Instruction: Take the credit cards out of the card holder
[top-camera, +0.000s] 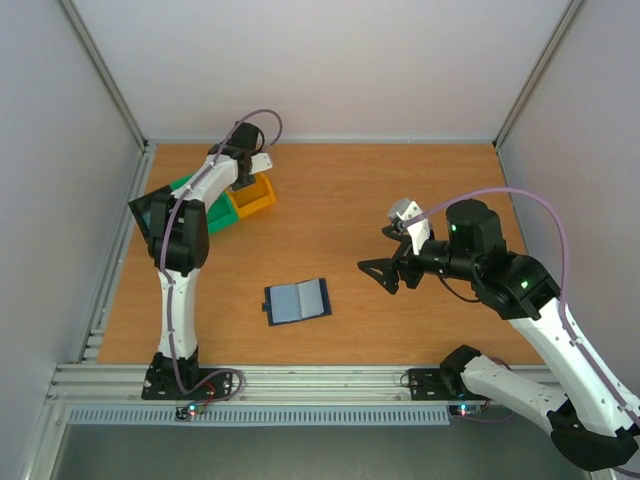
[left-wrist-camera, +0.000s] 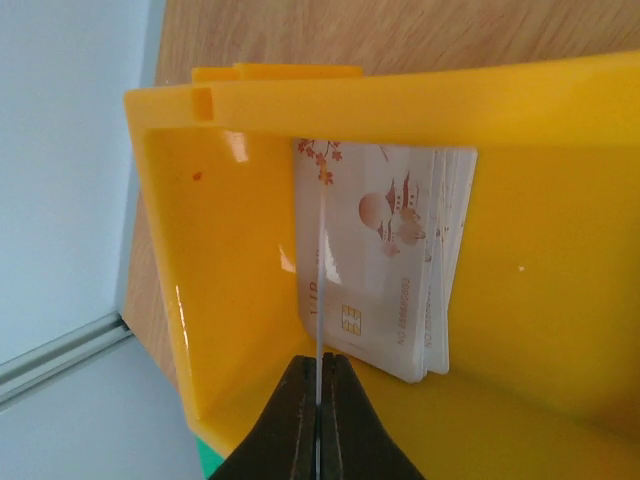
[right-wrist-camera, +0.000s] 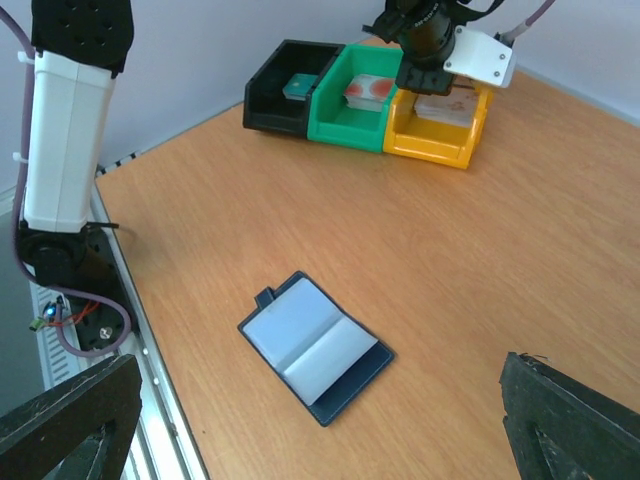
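A light-brown wooden table (top-camera: 400, 200) carries everything. The white-and-black left arm (top-camera: 178, 250) reaches to the far left corner. The white-and-black right arm (top-camera: 520, 290) bends over the right half.

Three open plastic bins stand side by side at the far left: a black bin (right-wrist-camera: 270, 85), a green bin (right-wrist-camera: 345, 125) and a yellow bin (left-wrist-camera: 540, 300).

The flat dark navy bifold card holder (top-camera: 297, 301) lies open with its blue-grey pockets up, near the front middle of the table. It is well apart from the bins.

The right gripper (top-camera: 385, 255) hangs to the holder's right, jaws spread wide and holding nothing. The left gripper (left-wrist-camera: 318, 385) is over the yellow bin, jaws pinched together on a thin pale plastic card (left-wrist-camera: 318, 280) seen edge-on.

A stack of pale cards (left-wrist-camera: 390, 270) with reddish blossom marks lies inside the yellow bin. A red-marked card (right-wrist-camera: 368, 90) lies in the green bin and a teal card (right-wrist-camera: 298, 85) in the black one.
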